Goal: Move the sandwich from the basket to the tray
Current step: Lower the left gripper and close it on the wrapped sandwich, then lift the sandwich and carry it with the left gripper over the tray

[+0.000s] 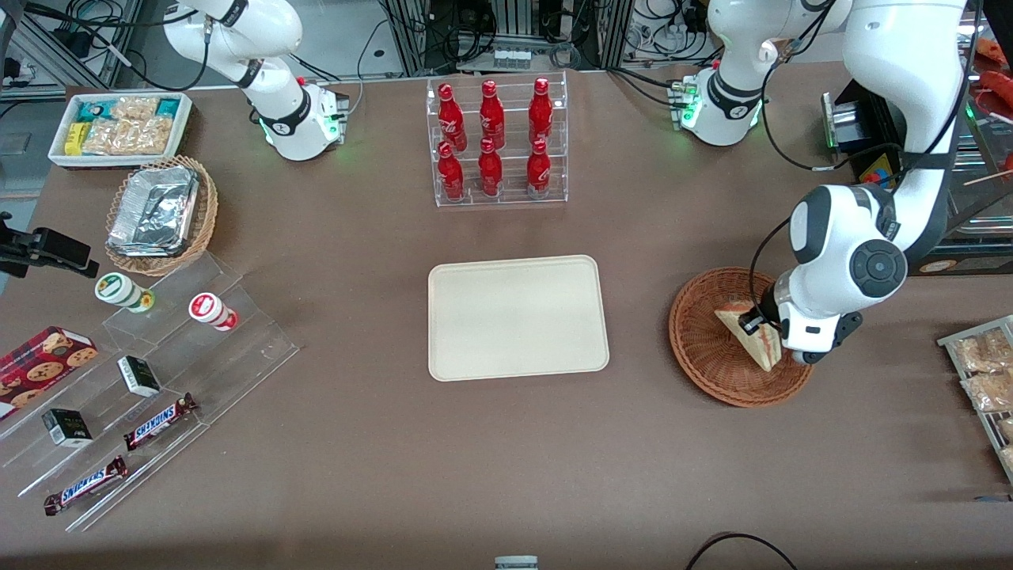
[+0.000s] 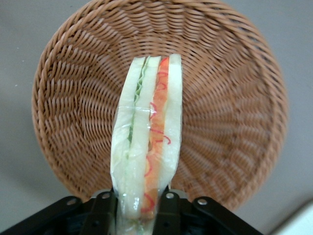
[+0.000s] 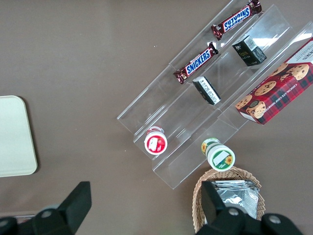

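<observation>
Your end effector (image 1: pixel 752 323) sits over the basket (image 1: pixel 704 348), clamped on the sandwich (image 1: pixel 750 337). From the wrist camera you can see both fingers (image 2: pixel 168 208) pressed against the bread at the wedge's lower end, with the sandwich (image 2: pixel 146 147) standing on edge, wrapped in clear film, its red and green layers facing the lens. The basket (image 2: pixel 234 98) fills the background under it; whether the wedge touches the weave, you cannot tell. The tray (image 1: pixel 518 317) lies bare on the counter (image 1: pixel 506 459), apart from the basket and toward the parked arm's end from it. A rack of red bottles (image 1: pixel 496 141) stands farther from the front camera than the tray.
</observation>
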